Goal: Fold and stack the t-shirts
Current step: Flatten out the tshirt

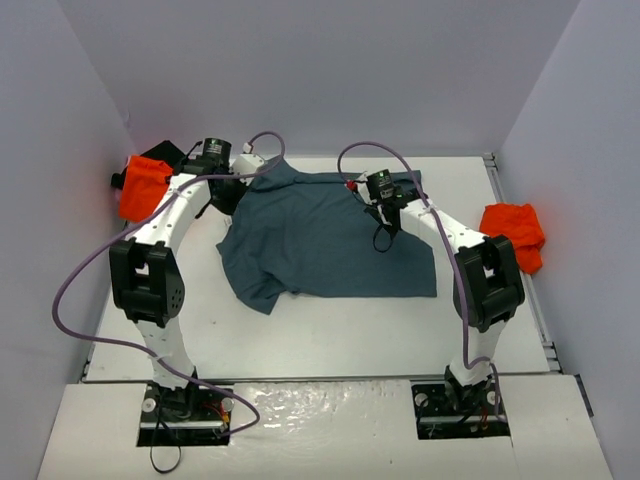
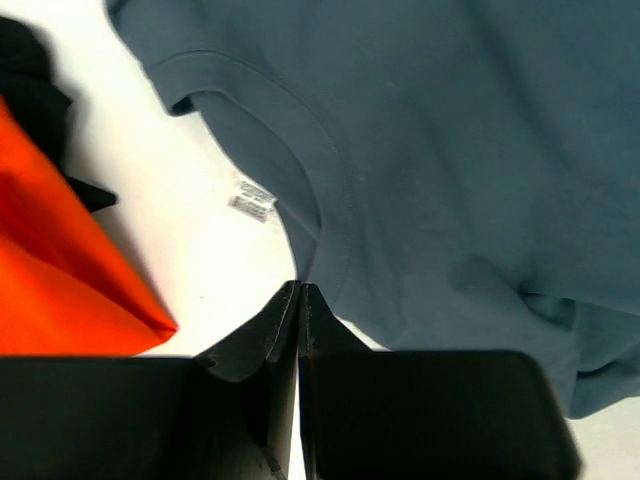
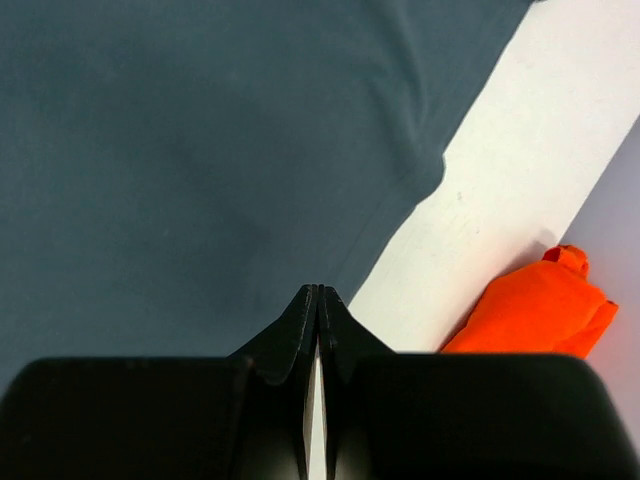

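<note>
The slate-blue t-shirt (image 1: 330, 245) lies spread on the white table (image 1: 330, 335), with one lower corner folded over. In the left wrist view its collar (image 2: 315, 190) curves down to my left gripper (image 2: 298, 288), whose jaws are pressed together well above the collar's edge. My left gripper (image 1: 240, 185) is at the shirt's back left. My right gripper (image 3: 318, 289) is shut above the shirt's (image 3: 200, 150) straight edge, where cloth meets bare table. In the top view my right gripper (image 1: 383, 212) is over the shirt's back right part.
An orange t-shirt (image 1: 140, 188) and a black one (image 1: 165, 155) are bunched at the table's back left; both show in the left wrist view, orange (image 2: 60, 290) and black (image 2: 25, 70). Another orange t-shirt (image 1: 515, 235) lies crumpled at the right edge, also orange (image 3: 535, 310) by the wall.
</note>
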Controlling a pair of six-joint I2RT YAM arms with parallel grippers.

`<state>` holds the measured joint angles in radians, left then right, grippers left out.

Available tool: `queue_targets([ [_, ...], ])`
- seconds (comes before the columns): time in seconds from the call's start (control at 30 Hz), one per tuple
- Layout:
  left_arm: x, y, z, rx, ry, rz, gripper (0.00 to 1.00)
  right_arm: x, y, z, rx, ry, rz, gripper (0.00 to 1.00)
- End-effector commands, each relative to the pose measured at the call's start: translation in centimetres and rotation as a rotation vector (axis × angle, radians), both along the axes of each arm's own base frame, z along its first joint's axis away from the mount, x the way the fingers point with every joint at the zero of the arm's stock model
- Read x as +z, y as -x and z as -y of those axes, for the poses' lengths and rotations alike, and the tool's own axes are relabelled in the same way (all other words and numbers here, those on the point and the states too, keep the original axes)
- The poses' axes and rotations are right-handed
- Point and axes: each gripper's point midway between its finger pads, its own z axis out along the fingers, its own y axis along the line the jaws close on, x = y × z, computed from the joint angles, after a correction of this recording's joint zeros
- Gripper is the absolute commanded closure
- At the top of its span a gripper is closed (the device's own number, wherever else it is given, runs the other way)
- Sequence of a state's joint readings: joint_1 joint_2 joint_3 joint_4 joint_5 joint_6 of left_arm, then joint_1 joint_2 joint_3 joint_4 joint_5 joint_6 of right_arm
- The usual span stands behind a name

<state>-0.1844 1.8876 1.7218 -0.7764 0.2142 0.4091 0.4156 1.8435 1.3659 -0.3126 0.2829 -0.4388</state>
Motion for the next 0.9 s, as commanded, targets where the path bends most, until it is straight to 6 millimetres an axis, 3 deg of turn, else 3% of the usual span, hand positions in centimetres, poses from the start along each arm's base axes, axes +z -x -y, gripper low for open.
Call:
queue_targets([
  [0.0, 0.5, 0.7, 2.0, -0.053, 0.045, 0.001, 1.0, 0.8, 1.9, 0.1, -0.003, -0.029, -0.033, 1.0],
  [0.13, -0.6, 1.8, 3.1, -0.103, 0.043, -0.052, 1.0, -0.7, 3.6, 0.2, 0.02, -0.016, -0.127, 1.0],
  [0.3, -3.7, 4.6, 4.3, -0.164, 0.034, -0.19, 1.0, -3.4, 6.5, 1.0, 0.033, 0.018, -0.255, 1.0],
  [0.5, -6.4, 6.2, 4.8, -0.179, 0.025, -0.31, 1.0, -4.9, 8.2, 1.6, 0.019, 0.038, -0.332, 1.0],
  [0.7, -8.7, 7.3, 3.9, -0.16, -0.02, -0.412, 1.0, -5.3, 8.9, 2.4, 0.005, 0.072, -0.355, 1.0],
  [0.87, -11.0, 10.3, 2.8, -0.169, -0.055, -0.554, 1.0, -6.5, 10.7, 4.2, -0.003, 0.144, -0.416, 1.0],
])
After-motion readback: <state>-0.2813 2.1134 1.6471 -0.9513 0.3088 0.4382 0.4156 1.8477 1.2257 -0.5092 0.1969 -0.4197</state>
